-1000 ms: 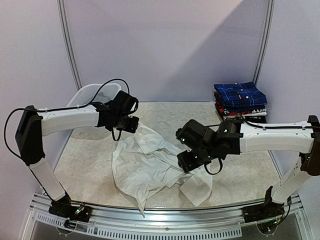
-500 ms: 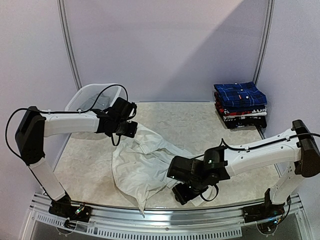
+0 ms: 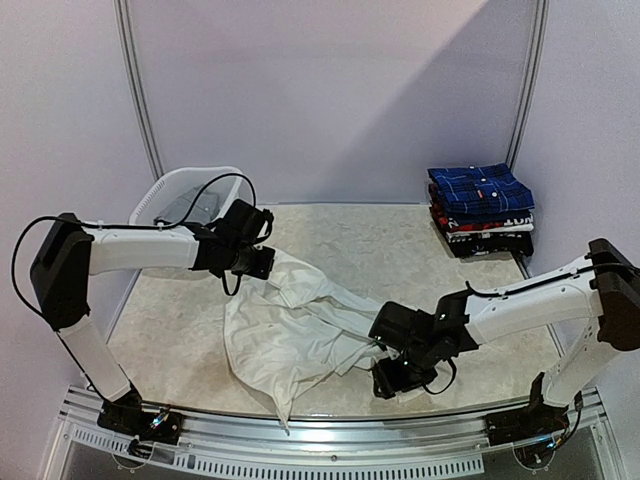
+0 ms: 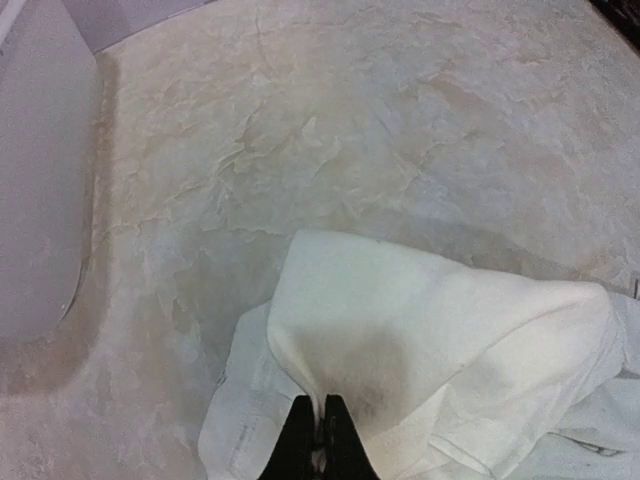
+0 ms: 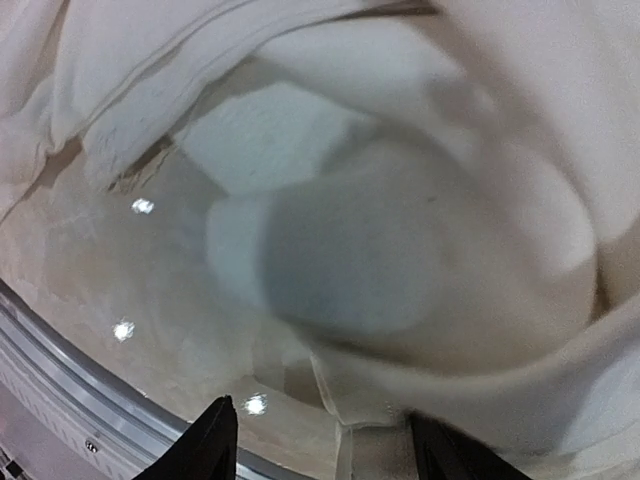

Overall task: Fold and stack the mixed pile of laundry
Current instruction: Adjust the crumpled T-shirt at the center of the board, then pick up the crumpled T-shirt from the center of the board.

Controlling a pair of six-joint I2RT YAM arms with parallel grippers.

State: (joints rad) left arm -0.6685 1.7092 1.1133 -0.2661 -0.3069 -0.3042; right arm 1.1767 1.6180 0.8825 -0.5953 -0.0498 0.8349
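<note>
To my upper left, a white slotted basket stands on the marbled tabletop, against the wall.

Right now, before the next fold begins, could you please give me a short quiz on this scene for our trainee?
1. True or false: the left gripper is shut on the white shirt.
2. What tops the folded stack at the far right? A. a grey towel B. a blue plaid shirt C. a yellow sock
3. Fill in: the right gripper, low over the white shirt's near part, has its jaws ____.
Key: 1 true; 2 B; 3 open.
</note>
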